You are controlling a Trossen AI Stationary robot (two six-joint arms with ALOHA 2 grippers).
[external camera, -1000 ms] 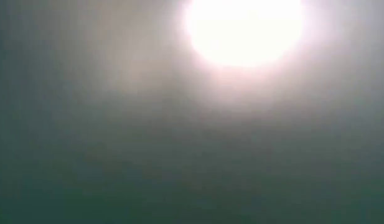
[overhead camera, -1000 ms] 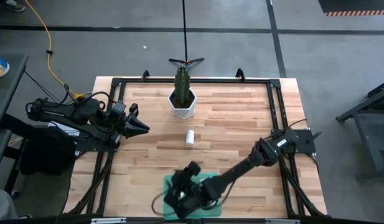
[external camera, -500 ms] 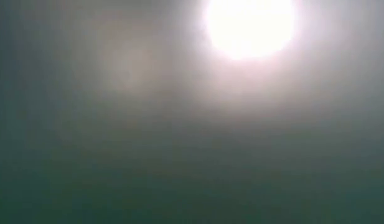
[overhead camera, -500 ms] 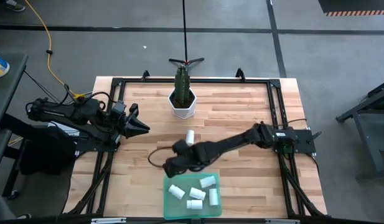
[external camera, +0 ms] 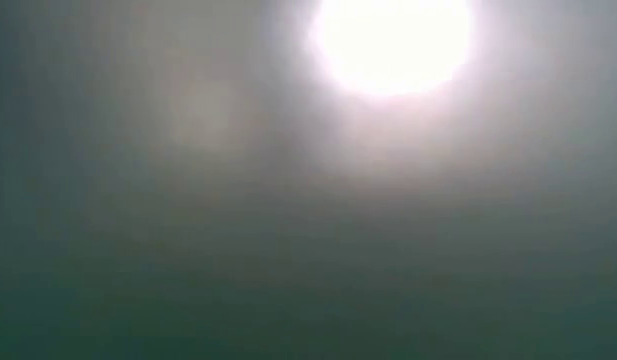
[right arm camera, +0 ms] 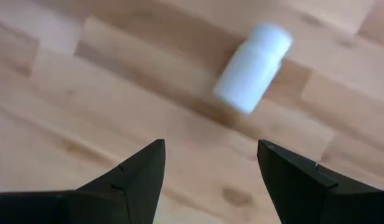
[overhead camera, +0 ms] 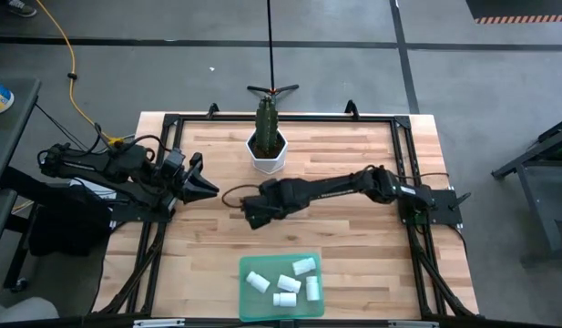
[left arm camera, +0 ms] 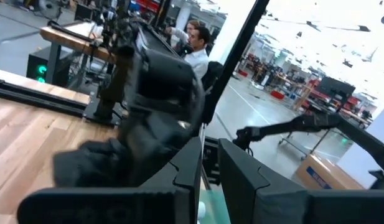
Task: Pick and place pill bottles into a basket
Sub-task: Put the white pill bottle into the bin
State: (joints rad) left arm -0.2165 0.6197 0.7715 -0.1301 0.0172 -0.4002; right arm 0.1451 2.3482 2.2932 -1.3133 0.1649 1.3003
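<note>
Risk: the last loose pill bottle [right arm camera: 252,67] lies on its side on the bare wood table [overhead camera: 353,155], a rounded thing likely to roll or skid if one finger meets it before the other, and it sits ahead of the spread fingers rather than between them, so a closure from here would probably catch nothing. Right gripper [overhead camera: 250,211]: released, empty, poised over the table between the white plant pot [overhead camera: 268,155] and the basket [overhead camera: 250,301], nearer the pot; in the overhead view the arm hides the loose bottle. Left gripper [overhead camera: 208,189]: clenched, empty, parked at the table's edge well away from the basket. Basket: green tray at the table's near edge, well apart from the pot, holding five white bottles [overhead camera: 282,284] lying at mixed angles, some touching. Plant pot: holds a green cactus-like plant [overhead camera: 266,118]. Low view: glare only, nothing legible
</note>
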